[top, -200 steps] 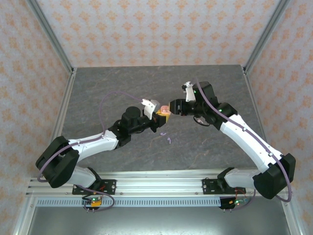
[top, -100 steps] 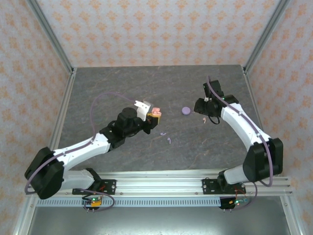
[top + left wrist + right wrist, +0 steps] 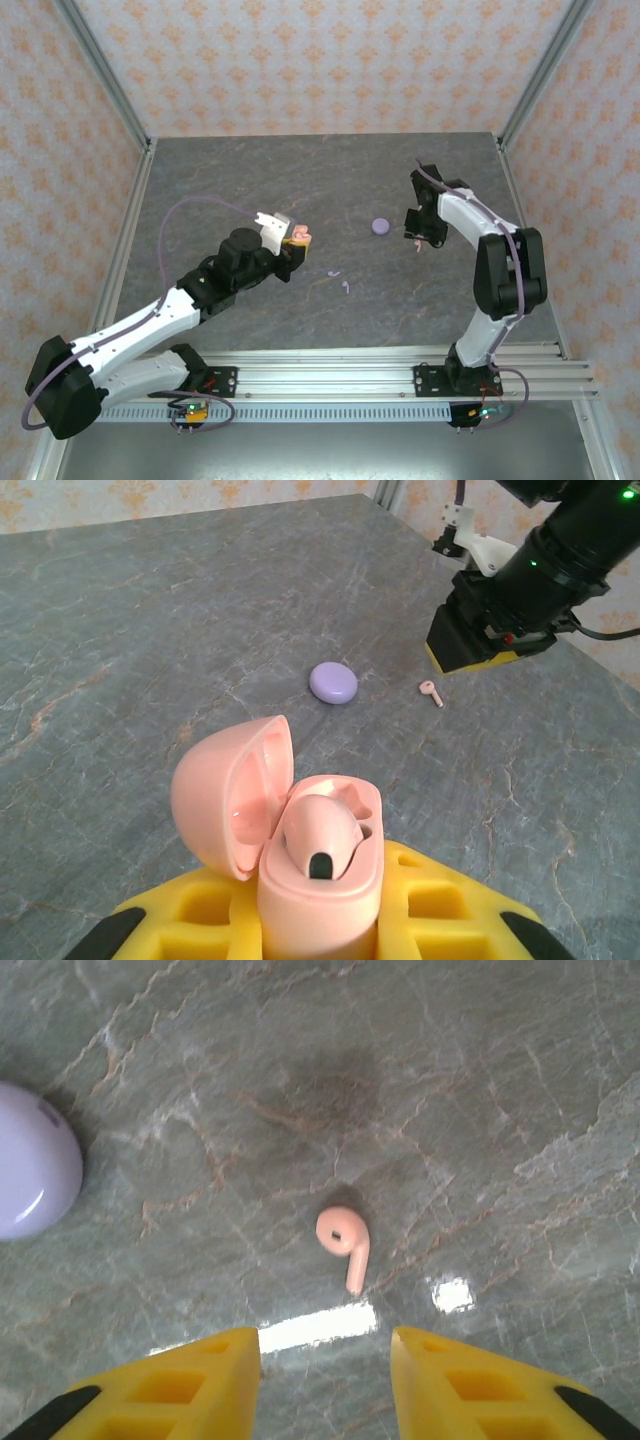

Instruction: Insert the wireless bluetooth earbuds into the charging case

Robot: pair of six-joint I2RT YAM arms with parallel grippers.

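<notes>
My left gripper (image 3: 320, 932) is shut on a pink charging case (image 3: 322, 880), held upright with its lid (image 3: 228, 798) swung open to the left. One pale pink earbud (image 3: 318, 835) sits in the case. From above, the case (image 3: 300, 236) shows left of the table's centre at the left gripper (image 3: 290, 246). A second pink earbud (image 3: 343, 1241) lies loose on the grey table, also seen from above (image 3: 417, 245). My right gripper (image 3: 325, 1348) hangs open just over it, nothing between its fingers. Two lilac earbuds (image 3: 336, 273) (image 3: 347, 287) lie near the middle.
A closed lilac case (image 3: 380, 226) rests on the table just left of the right gripper (image 3: 415, 232) and appears at the left edge of the right wrist view (image 3: 25, 1175). Metal frame posts and patterned walls enclose the grey marble table (image 3: 250, 180).
The two grippers met at the table's centre a second ago. The left arm has drawn back left with the pink case. The right arm has swung right and now hovers over the loose pink earbud.
</notes>
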